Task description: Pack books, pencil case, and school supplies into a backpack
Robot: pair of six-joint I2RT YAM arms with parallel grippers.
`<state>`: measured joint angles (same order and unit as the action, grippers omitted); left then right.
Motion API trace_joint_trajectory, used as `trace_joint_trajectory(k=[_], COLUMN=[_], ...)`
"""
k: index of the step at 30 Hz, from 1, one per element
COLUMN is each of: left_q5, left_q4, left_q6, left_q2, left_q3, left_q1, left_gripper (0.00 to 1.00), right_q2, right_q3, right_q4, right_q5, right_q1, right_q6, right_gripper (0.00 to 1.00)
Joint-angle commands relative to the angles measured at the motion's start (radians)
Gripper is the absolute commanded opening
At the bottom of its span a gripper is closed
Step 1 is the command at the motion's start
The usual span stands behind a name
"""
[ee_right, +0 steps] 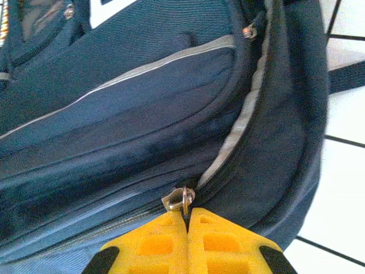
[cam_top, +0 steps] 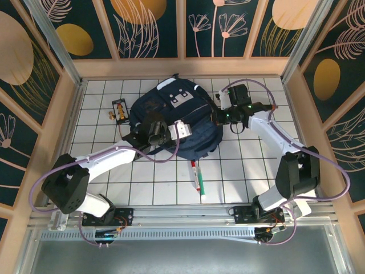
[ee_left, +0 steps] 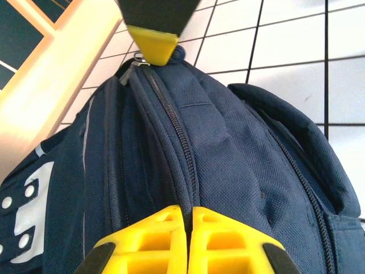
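From above, one backpack (cam_top: 171, 111) lies flat on the surface (cam_top: 159, 182), both arms reaching onto it from opposite sides. Two marker pens lie just off the backpack's near edge, not yet packed. One small black box (cam_top: 118, 108) sits just beside the backpack's left edge.

From the left wrist, the left pincer (ee_left: 188, 220) is closed narrow on the backpack, its two yellow tips meeting over the ridge where the zipper track runs. It probably pins the fabric so the track stays taut. At the far end of that track, against the backpack's top edge, the right pincer (ee_left: 151, 47) touches a metal pull.

From the right wrist, the right pincer is squeezed together on one zipper pull (ee_right: 181, 200) along the backpack's side seam. Beyond the pull a pale strip shows along the track, so the zipper looks parted there. With one arm bracing and the other on the pull, this seems to be the step of working the zipper to give access for the marker pens.
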<state>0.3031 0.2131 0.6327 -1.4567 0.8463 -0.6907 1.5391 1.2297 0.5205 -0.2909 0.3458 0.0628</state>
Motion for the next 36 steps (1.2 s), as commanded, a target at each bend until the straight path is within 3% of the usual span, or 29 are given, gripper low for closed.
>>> trace_joint_trajectory(k=[1, 8, 12, 13, 14, 15, 21, 29, 33, 36], left_q5=[0.038, 0.067, 0.045, 0.049, 0.059, 0.077, 0.149, 0.120, 0.100, 0.017], left_q4=[-0.006, -0.044, -0.049, -0.058, -0.060, -0.060, -0.098, -0.068, -0.089, -0.089], left_q6=[0.101, 0.101, 0.058, 0.043, 0.015, -0.011, -0.137, -0.196, -0.161, -0.113], left_q2=[0.076, 0.117, 0.130, 0.126, 0.119, 0.109, -0.037, -0.183, -0.246, -0.301], left_q3=[-0.074, -0.119, -0.131, -0.121, -0.106, -0.087, 0.102, 0.247, 0.300, 0.323], left_q1=[0.026, 0.074, 0.073, 0.073, 0.074, 0.074, 0.053, 0.001, -0.001, -0.001], left_gripper=[0.00, 0.00, 0.00, 0.17, 0.43, 0.51, 0.67, 0.73, 0.74, 0.72], right_q2=[0.053, 0.220, 0.235, 0.223, 0.205, 0.189, 0.149, 0.094, 0.077, 0.046], right_q3=[0.002, 0.102, 0.126, 0.115, 0.098, 0.081, 0.089, 0.118, 0.145, 0.139], right_q4=[-0.162, -0.165, -0.182, -0.202, -0.226, -0.249, -0.246, -0.230, -0.203, -0.198], right_q5=[0.201, 0.205, -0.060, -0.115, -0.166, -0.203, -0.302, -0.262, -0.174, -0.143], right_q1=[-0.044, -0.098, -0.098, -0.098, -0.099, -0.098, -0.099, -0.107, -0.161, -0.222], right_q6=[0.043, 0.013, -0.032, -0.024, -0.010, 0.000, 0.019, 0.048, 0.079, 0.110], right_gripper=[0.00, 0.00, 0.00, 0.00, 0.00, 0.00, 0.00, 0.00, 0.00, 0.00])
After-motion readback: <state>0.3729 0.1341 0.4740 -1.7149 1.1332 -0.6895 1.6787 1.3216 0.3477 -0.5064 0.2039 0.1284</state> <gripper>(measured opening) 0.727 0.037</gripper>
